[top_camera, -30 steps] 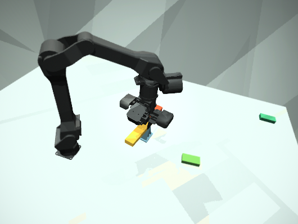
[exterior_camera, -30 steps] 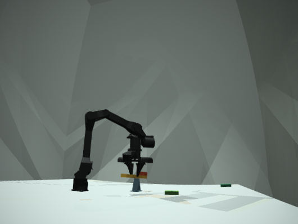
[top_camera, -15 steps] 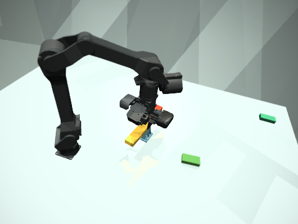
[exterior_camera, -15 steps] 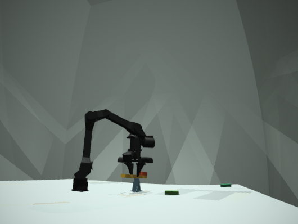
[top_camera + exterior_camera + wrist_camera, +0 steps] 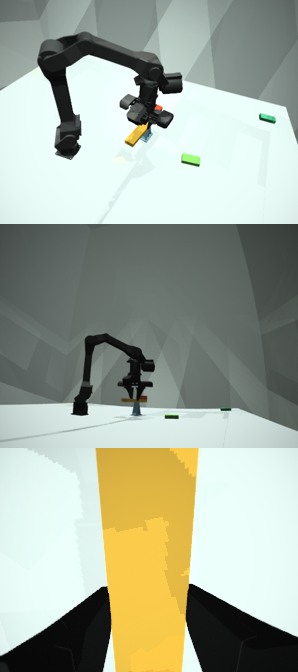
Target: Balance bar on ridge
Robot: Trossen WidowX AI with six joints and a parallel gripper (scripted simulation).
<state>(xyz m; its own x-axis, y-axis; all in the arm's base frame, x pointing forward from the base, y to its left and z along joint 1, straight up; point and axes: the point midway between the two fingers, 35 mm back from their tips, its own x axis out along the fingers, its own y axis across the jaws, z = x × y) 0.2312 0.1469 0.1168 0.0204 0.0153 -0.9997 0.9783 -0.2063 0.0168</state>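
From the top view, the black arm (image 5: 84, 53) reaches over from its base on the left of the white tabletop (image 5: 56, 191) and points the tool (image 5: 148, 121) straight down over the pale blue ridge (image 5: 147, 136); the bar (image 5: 136, 134) sticks out toward the near left as a yellow length, while a small red tip shows on the far side of the wrist, the middle being hidden under the tool body. Two green blocks lie well apart from this: a light green block (image 5: 190, 159) to the near right and a darker green block (image 5: 267, 117) far to the right. The exterior view gives what the top view hides: the bar (image 5: 134, 399) seen side-on, lying about level on top of the ridge (image 5: 136, 410), with both ends off the tabletop (image 5: 197, 432) and the red end on the right. The tool (image 5: 134, 395) comes down onto it from above, near the ridge's peak, and the light green block (image 5: 171, 416) and darker green block (image 5: 225, 409) sit to the right. The wrist view shows only the close contact: the yellow bar (image 5: 147, 563) runs straight away from the camera between the two dark fingers, which press on its left and right sides. The tool is clamped on the bar, whose contact with the ridge cannot be seen here.
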